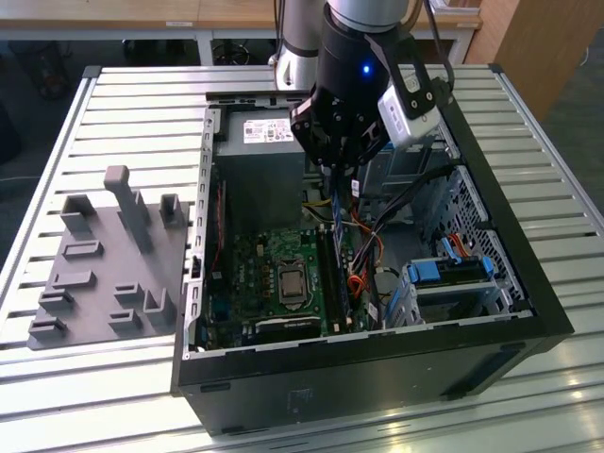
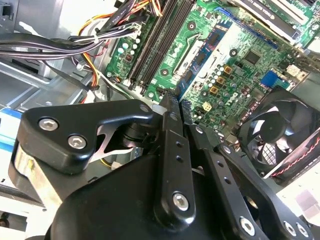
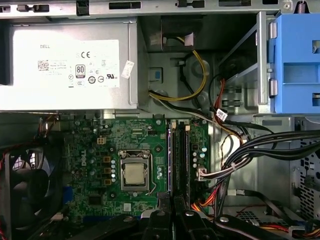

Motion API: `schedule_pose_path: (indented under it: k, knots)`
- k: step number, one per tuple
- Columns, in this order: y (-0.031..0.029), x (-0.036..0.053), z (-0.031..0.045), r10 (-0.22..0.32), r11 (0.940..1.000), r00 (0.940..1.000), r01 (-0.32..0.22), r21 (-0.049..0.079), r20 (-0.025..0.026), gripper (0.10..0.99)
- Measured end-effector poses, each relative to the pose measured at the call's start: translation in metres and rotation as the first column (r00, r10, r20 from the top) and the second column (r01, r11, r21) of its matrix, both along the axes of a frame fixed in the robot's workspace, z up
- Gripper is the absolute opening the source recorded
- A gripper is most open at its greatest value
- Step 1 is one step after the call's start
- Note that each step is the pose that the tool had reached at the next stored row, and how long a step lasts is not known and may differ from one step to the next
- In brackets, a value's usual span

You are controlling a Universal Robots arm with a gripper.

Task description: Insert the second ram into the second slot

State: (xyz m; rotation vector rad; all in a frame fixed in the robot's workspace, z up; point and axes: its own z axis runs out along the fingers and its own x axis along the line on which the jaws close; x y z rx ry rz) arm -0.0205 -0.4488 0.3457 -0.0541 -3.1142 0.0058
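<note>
Tool (image 2: 177, 103), fingers together, over memory slots (image 3: 179, 155), motherboard (image 3: 90, 150) lying in open computer case (image 1: 377, 359)

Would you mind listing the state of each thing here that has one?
Case: open, side panel off.
Gripper: shut, holding a RAM stick, above the RAM slots.
RAM slots: filled or not, cannot tell.
CPU: seated in socket, no cooler.

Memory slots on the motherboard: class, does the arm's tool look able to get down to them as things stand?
Probably yes. The tool hangs over the open case, the memory slots lie uncovered beneath it, and the cables run beside them, not across.
</note>
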Motion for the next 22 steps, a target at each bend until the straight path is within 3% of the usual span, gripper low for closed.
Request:
schedule_pose_path:
  k: [22]
  knots:
    - [0.0000, 0.0000, -0.0094, 0.000, 1.0000, 1.0000, 0.000, 0.000, 0.0000, 0.137]
